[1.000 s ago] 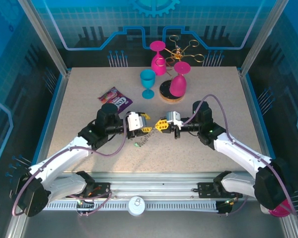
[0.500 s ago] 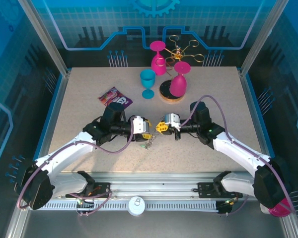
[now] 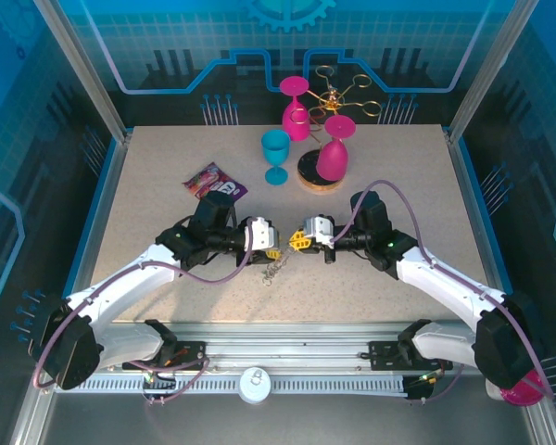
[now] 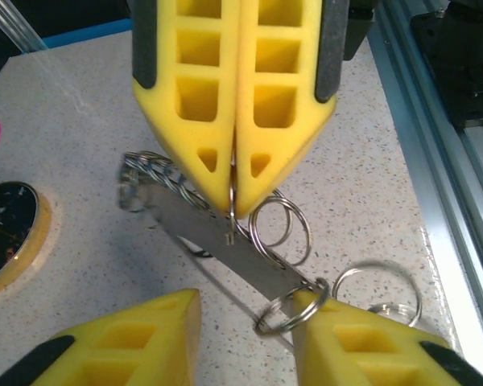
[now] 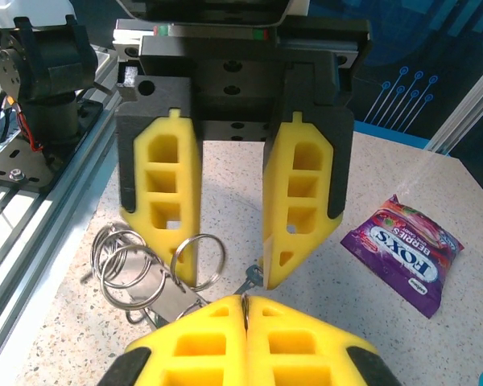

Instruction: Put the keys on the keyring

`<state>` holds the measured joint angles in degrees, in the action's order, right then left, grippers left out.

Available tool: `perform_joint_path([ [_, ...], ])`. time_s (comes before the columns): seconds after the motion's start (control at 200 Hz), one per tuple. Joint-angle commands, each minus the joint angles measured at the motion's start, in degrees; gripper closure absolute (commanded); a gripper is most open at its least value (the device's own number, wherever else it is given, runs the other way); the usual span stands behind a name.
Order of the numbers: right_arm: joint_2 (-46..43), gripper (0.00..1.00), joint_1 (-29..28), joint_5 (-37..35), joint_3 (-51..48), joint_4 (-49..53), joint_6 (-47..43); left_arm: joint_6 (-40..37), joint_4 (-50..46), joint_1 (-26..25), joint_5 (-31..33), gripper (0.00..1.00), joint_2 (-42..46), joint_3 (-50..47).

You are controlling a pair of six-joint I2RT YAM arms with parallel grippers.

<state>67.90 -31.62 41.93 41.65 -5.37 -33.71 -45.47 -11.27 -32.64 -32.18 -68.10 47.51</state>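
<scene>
The keyring (image 4: 225, 245) is a flat metal plate fringed with several thin split rings and a twisted chain, hanging well above the table (image 3: 273, 271). My right gripper (image 5: 244, 299) is shut on the edge of one thin ring, its yellow fingers (image 4: 262, 153) pressed together. My left gripper (image 4: 247, 299) faces it, open, with one split ring (image 4: 294, 310) resting against its right fingertip. A small grey key (image 5: 253, 277) pokes out between the two grippers. In the top view the left gripper (image 3: 276, 248) and right gripper (image 3: 296, 243) nearly meet at mid-table.
A purple candy packet (image 3: 215, 184) lies behind the left arm. A blue goblet (image 3: 276, 156), two pink goblets (image 3: 295, 107), a round wood-rimmed disc (image 3: 315, 176) and a gold wire stand (image 3: 338, 93) stand at the back. The metal rail (image 4: 443, 137) runs along the near edge.
My left gripper has moved down, still close to the right gripper, and its jaws have narrowed. The keyring bundle still hangs between the grippers. The right gripper has turned slightly, still shut.
</scene>
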Motion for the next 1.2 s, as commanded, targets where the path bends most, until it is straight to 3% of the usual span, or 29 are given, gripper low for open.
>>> perform_joint_path([
  [0.0,-1.1,1.0,-0.9,0.2,2.0,-1.0,-0.8,-2.4,0.5,-0.4,-0.1,0.72,-0.2,0.0],
  [0.245,-1.7,1.0,-0.9,-0.9,1.8,-0.7,-1.2,-5.6,-4.5,-0.4,-1.2,0.96,1.0,0.8],
  [0.34,-1.8,1.0,-0.9,-0.9,1.6,-0.6,-1.3,-6.3,-5.0,-0.4,-1.3,0.91,1.5,0.8],
  [0.485,-2.3,1.0,-0.9,-1.4,1.6,-0.3,-1.7,-6.5,-6.2,-0.4,0.8,0.76,1.6,1.3],
  [0.67,-2.9,1.0,-0.9,-3.4,1.3,-0.3,-1.5,-1.4,-3.8,-0.4,6.2,0.59,4.7,0.5],
  [0.886,-2.6,1.0,-1.0,-5.5,1.3,-0.9,-0.3,4.7,-5.9,-0.9,7.8,0.56,11.4,-2.4],
  [1.196,-1.8,1.0,-1.3,-6.8,1.7,-1.4,1.5,0.8,-7.8,-7.4,14.2,0.55,14.3,-5.2],
])
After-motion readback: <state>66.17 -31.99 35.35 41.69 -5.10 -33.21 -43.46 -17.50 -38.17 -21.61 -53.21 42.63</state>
